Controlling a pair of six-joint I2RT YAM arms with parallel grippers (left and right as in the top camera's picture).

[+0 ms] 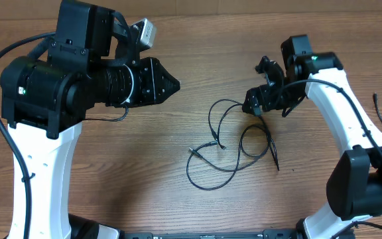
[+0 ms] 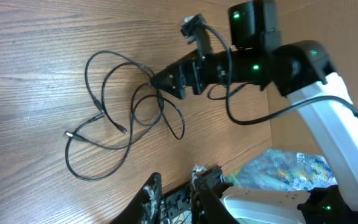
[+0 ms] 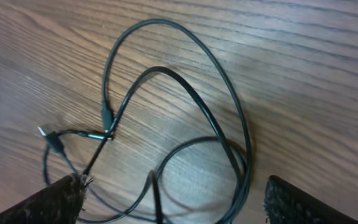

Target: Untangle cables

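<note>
1. Two thin black cables (image 1: 219, 141) lie looped together on the wooden worktop (image 1: 244, 40), roughly midway between the arms and a little toward the right arm's side.
2. Seen from overhead, the tangle runs on a slant. Its top end sits by the right fingers, and its widest loop trails away toward the near-left, so the long axis points from the right arm down toward the table's front.
3. The right gripper (image 1: 252, 105) is plainly the nearer one, set low at the tangle's upper right end. From overhead I cannot tell whether it touches a strand.
4. In the right wrist view the right fingers (image 3: 48, 199) are spread wide at the bottom corners. The cables (image 3: 199, 106) fan out ahead of them, and a couple of strands run back into the gap between them, but nothing is pinched.
5. The left gripper (image 1: 176, 84) hovers well apart from the tangle, up and to its left, pointing across at it. Its fingers are slightly parted.
6. From the left wrist view, the cables (image 2: 133, 112) lie between the two arms, with the right gripper (image 2: 157, 79) at their far end.
7. My judgement is that the next move belongs to the right arm: close on the strand lying between its fingers, then draw it away from the loops.
</note>
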